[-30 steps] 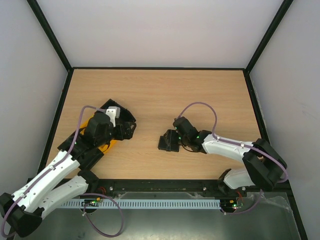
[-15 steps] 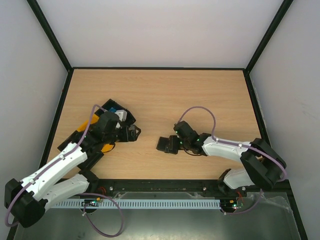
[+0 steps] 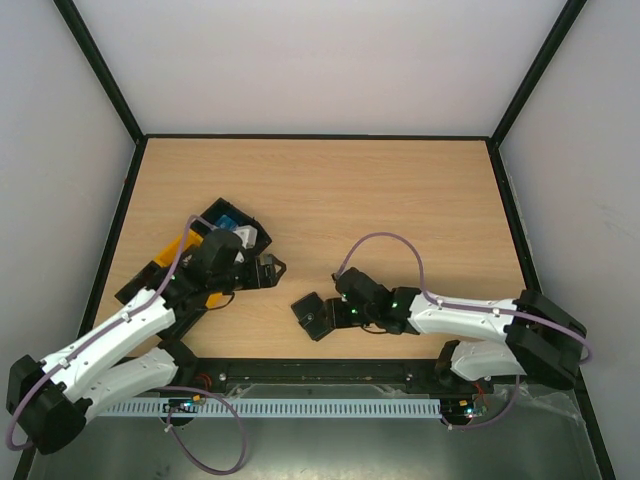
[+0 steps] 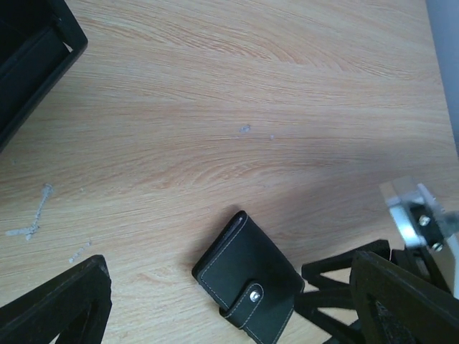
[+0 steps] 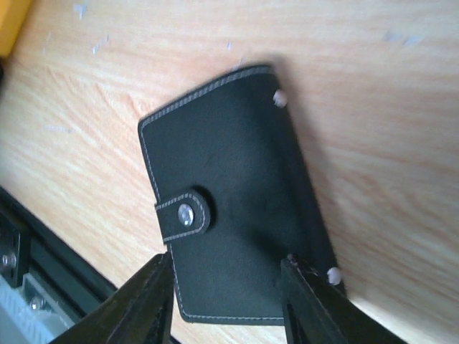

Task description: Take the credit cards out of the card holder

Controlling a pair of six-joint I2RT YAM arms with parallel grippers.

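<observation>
The card holder point(image 5: 229, 193) lies flat on the wooden table point(image 4: 215, 107), low and just left of centre in the top view, between the two arms. It is closed, with its snap strap point(image 5: 185, 213) fastened over the long edge, and no cards show anywhere on it.

The right gripper point(image 5: 226, 304) sits over the holder's end at the bottom of the right wrist frame. Its jaws are roughly half closed: one finger is at the strap-side edge and the other is over the black face. I cannot tell whether they are pinching it or only pressing down on it.

The left gripper point(image 3: 268, 270) hangs just up and left of the holder in the top view. Its jaws are wide apart and hold nothing, and the holder appears at the bottom centre of its wrist camera. The black tray point(image 4: 29, 64) sits apart, in the upper left corner of that view.

The step in hand looks like pinning the holder so it can be opened.
- **Right arm:** the hold should stay on the end away from the strap, low and firm, so the case neither slides nor tips up.
- **Left arm:** one fingertip should go under the free tip of the strap and pull outward across the edge — not upward — so the snap pops without dragging the whole case.
- **Risk:** leather on smooth wood slips easily, so the grip should be confirmed before any pull.
</observation>
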